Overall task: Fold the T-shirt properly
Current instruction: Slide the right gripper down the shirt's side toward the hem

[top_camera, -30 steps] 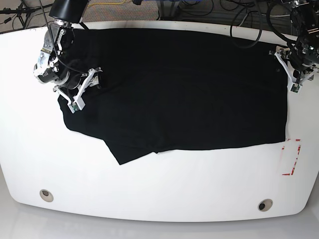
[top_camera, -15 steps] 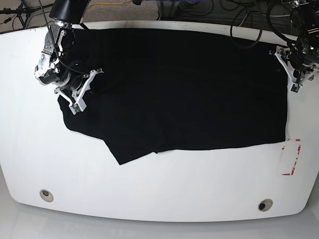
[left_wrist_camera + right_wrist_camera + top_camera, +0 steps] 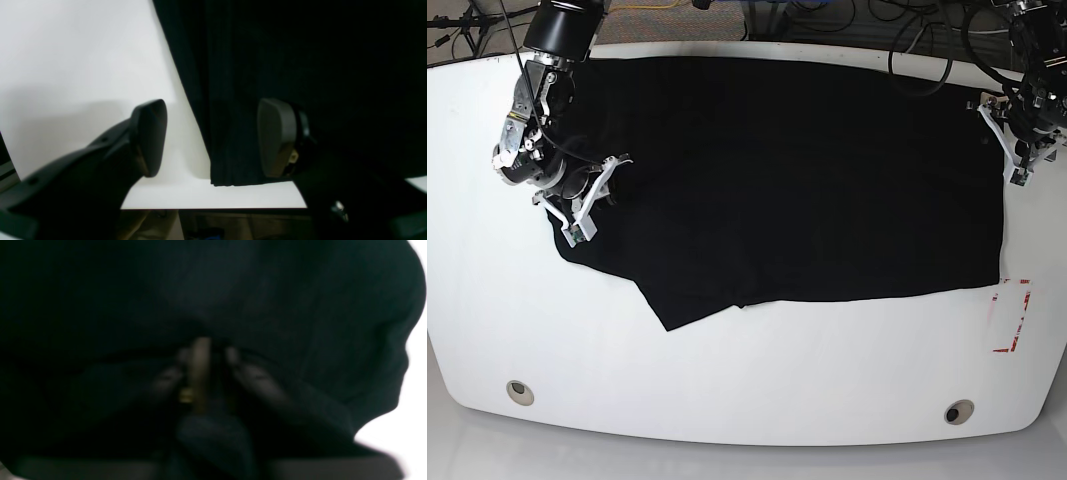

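black t-shirt (image 3: 797,180) between right fingers (image 3: 200,373)

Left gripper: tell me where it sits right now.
In the base view the left gripper is at the far right, jaws open astride the T-shirt hem near the table back corner.

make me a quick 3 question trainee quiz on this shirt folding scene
1. True or false: the left gripper has its jaws apart, straddling the T-shirt edge near a corner.
2. Which gripper looks pinched shut in a bunch of black cloth? A) left B) right C) both
3. Fill in: in the base view, the red marking lies on the white table, just off the shirt's lower ___ corner.

Key: 1 true; 2 B; 3 right
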Action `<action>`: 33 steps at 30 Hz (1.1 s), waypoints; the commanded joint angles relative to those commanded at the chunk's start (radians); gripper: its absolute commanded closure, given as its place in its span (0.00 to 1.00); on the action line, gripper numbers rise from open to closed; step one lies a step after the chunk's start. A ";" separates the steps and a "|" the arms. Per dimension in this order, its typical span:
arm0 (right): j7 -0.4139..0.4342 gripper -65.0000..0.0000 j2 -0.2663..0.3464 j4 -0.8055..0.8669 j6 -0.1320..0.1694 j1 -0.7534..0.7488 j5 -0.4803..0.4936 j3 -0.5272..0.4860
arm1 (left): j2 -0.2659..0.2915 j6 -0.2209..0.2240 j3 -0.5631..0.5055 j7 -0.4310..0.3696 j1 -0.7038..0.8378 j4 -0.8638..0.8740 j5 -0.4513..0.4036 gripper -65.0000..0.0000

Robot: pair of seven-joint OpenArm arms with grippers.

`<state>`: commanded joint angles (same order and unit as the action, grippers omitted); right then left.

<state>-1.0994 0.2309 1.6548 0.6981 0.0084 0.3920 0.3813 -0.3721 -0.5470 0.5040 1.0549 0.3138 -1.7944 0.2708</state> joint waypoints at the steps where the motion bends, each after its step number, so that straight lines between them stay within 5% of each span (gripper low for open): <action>1: 0.000 0.40 0.000 0.000 0.000 0.000 0.000 0.002 | 0.000 0.000 0.000 0.000 0.000 0.000 0.000 0.38; 4: 0.002 0.27 0.003 0.000 0.000 -0.002 0.000 0.002 | 0.000 0.000 0.000 0.000 0.000 0.000 0.000 0.38; 24: 0.063 0.30 0.005 -0.104 0.000 -0.008 0.000 -0.003 | 0.000 0.000 0.000 0.000 -0.003 0.000 0.000 0.38; 28: 0.064 0.41 0.005 -0.109 0.000 -0.008 0.000 -0.003 | 0.000 0.000 0.000 0.000 -0.003 0.000 0.000 0.38; 33: 0.064 0.74 0.002 -0.110 0.000 -0.008 0.000 -0.003 | 0.000 0.000 0.000 0.000 -0.005 0.000 0.000 0.38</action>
<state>-1.0349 0.2325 1.5443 0.6981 0.0008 0.3920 0.3782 -0.3721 -0.5470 0.5040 1.0549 0.3092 -1.7944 0.2708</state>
